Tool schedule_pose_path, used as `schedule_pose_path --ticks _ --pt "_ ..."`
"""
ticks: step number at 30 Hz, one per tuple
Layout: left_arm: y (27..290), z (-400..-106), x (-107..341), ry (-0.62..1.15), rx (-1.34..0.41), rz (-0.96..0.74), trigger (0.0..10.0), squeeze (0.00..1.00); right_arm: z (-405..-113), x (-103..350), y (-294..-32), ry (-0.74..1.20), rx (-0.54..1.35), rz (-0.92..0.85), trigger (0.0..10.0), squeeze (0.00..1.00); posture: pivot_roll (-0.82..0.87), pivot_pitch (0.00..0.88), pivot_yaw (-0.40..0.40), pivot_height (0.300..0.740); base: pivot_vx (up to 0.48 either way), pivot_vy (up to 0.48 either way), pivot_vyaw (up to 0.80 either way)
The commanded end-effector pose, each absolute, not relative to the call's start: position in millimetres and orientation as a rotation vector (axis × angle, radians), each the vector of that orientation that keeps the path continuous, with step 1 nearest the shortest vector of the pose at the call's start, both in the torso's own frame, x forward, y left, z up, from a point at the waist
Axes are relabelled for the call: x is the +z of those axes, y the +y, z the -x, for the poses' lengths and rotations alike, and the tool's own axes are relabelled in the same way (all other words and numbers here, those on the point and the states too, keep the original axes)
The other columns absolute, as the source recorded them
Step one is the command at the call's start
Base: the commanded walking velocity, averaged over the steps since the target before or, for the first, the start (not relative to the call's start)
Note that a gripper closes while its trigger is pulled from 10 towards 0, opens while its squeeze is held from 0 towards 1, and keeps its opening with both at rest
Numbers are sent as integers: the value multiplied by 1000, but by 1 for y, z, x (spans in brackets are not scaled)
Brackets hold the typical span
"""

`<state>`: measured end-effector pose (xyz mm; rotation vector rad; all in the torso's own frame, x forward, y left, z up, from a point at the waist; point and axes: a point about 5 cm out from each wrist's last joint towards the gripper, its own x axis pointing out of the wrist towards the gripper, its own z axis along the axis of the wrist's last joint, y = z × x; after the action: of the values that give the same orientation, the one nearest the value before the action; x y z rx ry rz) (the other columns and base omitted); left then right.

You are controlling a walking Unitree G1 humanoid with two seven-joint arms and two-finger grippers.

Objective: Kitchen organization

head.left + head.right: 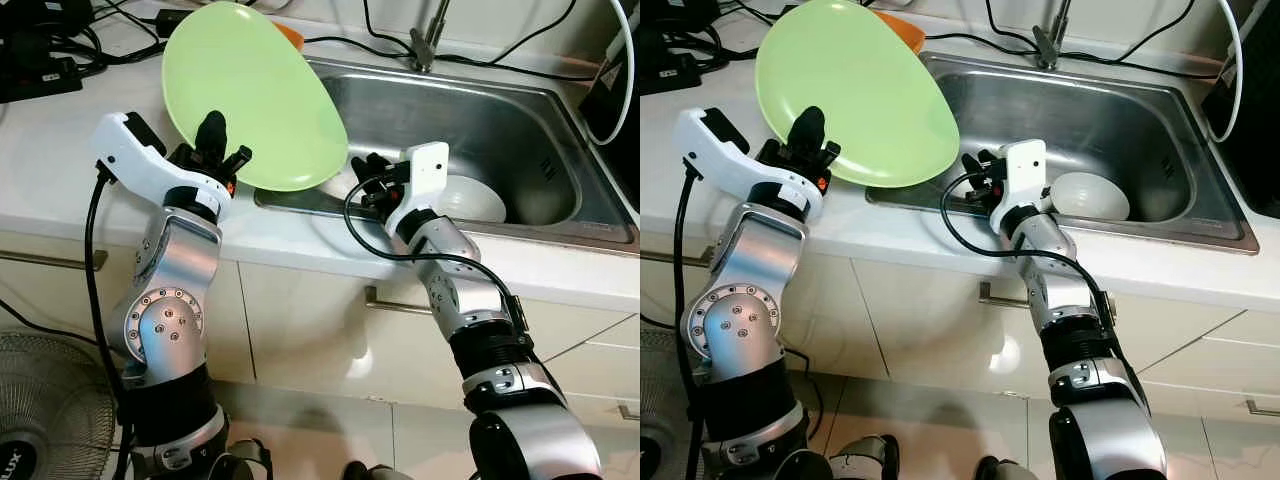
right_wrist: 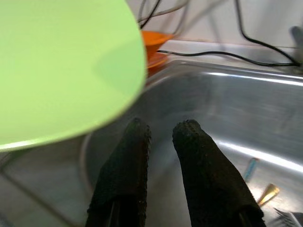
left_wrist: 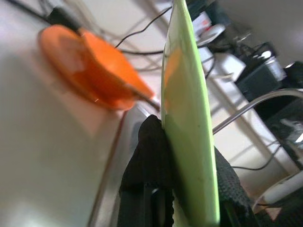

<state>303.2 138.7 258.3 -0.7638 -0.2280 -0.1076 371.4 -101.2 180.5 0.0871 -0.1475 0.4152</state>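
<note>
1. Nearest to me: my two silver arms, reaching up from below toward the counter [image 1: 60, 180] and the sink [image 1: 520, 130].
2. Left gripper [image 1: 215, 150] is clamped on the lower rim of the green plate [image 1: 250, 95]. One black finger lies on the plate's near face; in the left wrist view a finger [image 3: 151, 156] sits on each side of the rim, closed tight on it.
3. Plate is lifted and tilted steeply. It hangs over the counter edge and the sink's left rim, touching neither as far as I can see.
4. Right gripper [image 1: 365, 180] sits at the sink's front left corner, just under the plate's lower right edge. It holds nothing.
5. Right wrist view: its fingers [image 2: 123, 175] stand side by side with a narrow gap between them, nearly closed, pointing into the steel basin; the plate fills the upper left.
6. White bowl [image 1: 470, 200] lies inside the sink, just beside my right wrist, toward the front wall.
7. Orange dish [image 3: 85, 71] rests on the counter behind the plate, near the sink's back left corner.
8. Faucet [image 1: 430, 35] stands at the back of the sink; black cables [image 1: 340, 42] run along the counter behind it.
9. Fan [image 1: 45, 410] stands on the floor left of my left arm, in front of the white cabinets [image 1: 300, 320].
</note>
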Motion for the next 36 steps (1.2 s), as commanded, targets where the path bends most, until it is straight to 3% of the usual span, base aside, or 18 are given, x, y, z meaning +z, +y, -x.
schedule_pose_path --ticks 1,9,10,17,18,24,36 --pt "130 -296 281 -338 -201 752 10000 0 -375 189 -109 -178 383 -104 10000 0 213 111 -58 740 0 0 0" --pt "128 -297 293 -401 -231 729 10000 0 -382 197 -130 -191 282 -134 10000 0 203 108 -52 740 0 0 0" --pt "126 -301 294 -409 -248 715 10000 0 -384 202 -139 -192 242 -224 10000 0 195 104 -46 740 0 0 0" --pt "122 -310 294 -422 -273 683 10000 0 -386 211 -144 -191 243 -400 10000 0 194 104 -45 740 0 0 0" --pt "118 -314 297 -439 -296 671 10000 0 -385 214 -141 -179 296 -530 10000 0 183 101 -37 740 0 0 0" --pt "110 -325 300 -458 -337 666 10000 0 -379 223 -134 -174 397 -780 10000 0 165 98 -27 740 0 0 0" --pt "106 -327 298 -471 -358 676 10000 0 -364 232 -130 -197 555 -996 10000 0 160 88 -24 740 0 0 0"
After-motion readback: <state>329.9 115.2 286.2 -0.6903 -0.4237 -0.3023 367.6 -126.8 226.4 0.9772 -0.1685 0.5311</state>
